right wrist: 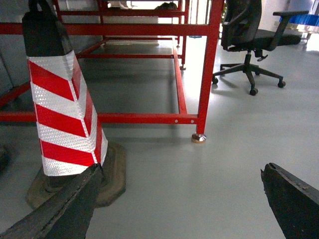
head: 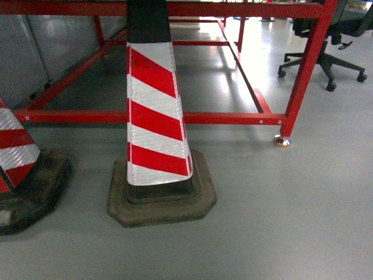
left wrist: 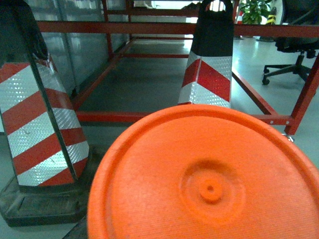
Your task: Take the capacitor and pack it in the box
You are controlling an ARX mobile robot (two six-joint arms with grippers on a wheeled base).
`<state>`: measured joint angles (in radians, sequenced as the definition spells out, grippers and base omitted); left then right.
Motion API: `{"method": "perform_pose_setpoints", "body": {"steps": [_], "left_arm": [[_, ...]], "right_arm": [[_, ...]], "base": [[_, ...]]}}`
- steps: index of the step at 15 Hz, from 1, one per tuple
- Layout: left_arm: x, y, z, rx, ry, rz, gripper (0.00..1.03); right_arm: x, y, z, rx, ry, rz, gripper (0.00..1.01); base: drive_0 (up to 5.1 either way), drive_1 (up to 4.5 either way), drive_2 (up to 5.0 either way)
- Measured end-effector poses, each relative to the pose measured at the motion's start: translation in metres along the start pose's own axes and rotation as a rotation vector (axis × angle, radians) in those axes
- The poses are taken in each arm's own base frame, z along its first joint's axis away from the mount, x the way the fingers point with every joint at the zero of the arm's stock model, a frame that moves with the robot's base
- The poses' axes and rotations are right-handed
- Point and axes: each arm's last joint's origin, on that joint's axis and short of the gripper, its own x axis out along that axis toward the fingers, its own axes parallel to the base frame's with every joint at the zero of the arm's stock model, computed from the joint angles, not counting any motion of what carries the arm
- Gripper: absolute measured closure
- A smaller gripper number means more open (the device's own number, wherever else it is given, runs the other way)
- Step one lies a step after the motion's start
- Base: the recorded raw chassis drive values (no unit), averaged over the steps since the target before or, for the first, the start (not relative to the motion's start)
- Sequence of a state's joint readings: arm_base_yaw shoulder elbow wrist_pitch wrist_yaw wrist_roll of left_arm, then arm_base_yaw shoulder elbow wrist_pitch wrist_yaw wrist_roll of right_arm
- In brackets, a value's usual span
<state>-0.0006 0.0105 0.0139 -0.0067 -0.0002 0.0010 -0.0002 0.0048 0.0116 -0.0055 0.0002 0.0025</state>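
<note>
Head view, left to right: a red-and-white striped traffic cone (head: 14, 157) is cut off at the left edge, its dark rubber base resting on the grey floor (head: 280, 221). Just right of it, near the centre, a second striped cone (head: 154, 116) stands upright on an octagonal dark base, directly in front of the lower rail of a red steel frame (head: 233, 118). The frame's right leg ends in a metal foot (head: 281, 140) on the floor. At the upper right, the star base of a black office chair (head: 323, 64) stands beyond the frame. Neither arm appears in this view.

Left wrist view: a striped cone rises at the left, another behind the centre. A ribbed orange disc (left wrist: 209, 179) with a raised central hub fills the lower foreground and covers most of the left claw; that claw is partly closed, most likely gripping the disc.

Right wrist view: a striped cone stands at the left before the red frame, the office chair at the upper right. The right claw (right wrist: 184, 204) shows as two dark fingers (right wrist: 65, 209), one at each lower corner, spread wide apart with only bare floor between them; it holds nothing.

The box and the capacitor appear in none of the three views.
</note>
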Motion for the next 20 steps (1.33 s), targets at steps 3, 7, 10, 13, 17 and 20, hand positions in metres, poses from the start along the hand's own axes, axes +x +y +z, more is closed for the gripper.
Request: {"method": "perform_pose_setpoints", "body": {"steps": [3, 7, 10, 13, 17, 20], "left_arm": [[0.0000, 0.0000, -0.0003, 0.000, 0.003, 0.000, 0.60], [0.0000, 0.0000, 0.0000, 0.000, 0.000, 0.000, 0.60], [0.0000, 0.0000, -0.0003, 0.000, 0.003, 0.000, 0.60], [0.0000, 0.0000, -0.0001, 0.000, 0.001, 0.000, 0.60], [0.0000, 0.0000, -0.0001, 0.000, 0.001, 0.001, 0.60], [0.0000, 0.0000, 0.0000, 0.000, 0.000, 0.001, 0.60]], "right_arm": [[0.0000, 0.0000, -0.0001, 0.000, 0.001, 0.001, 0.03], [0.0000, 0.0000, 0.0001, 0.000, -0.001, 0.000, 0.03], [0.0000, 0.0000, -0.0001, 0.001, 0.002, 0.000, 0.03], [0.0000, 0.0000, 0.0000, 0.002, 0.000, 0.001, 0.03], [0.0000, 0.0000, 0.0001, 0.000, -0.001, 0.001, 0.03], [0.0000, 0.0000, 0.0000, 0.001, 0.000, 0.000, 0.03]], "base": [[0.0, 0.00, 0.0], [0.0, 0.00, 0.0], [0.0, 0.00, 0.0], [0.0, 0.00, 0.0], [0.0, 0.00, 0.0], [0.0, 0.00, 0.0]]}}
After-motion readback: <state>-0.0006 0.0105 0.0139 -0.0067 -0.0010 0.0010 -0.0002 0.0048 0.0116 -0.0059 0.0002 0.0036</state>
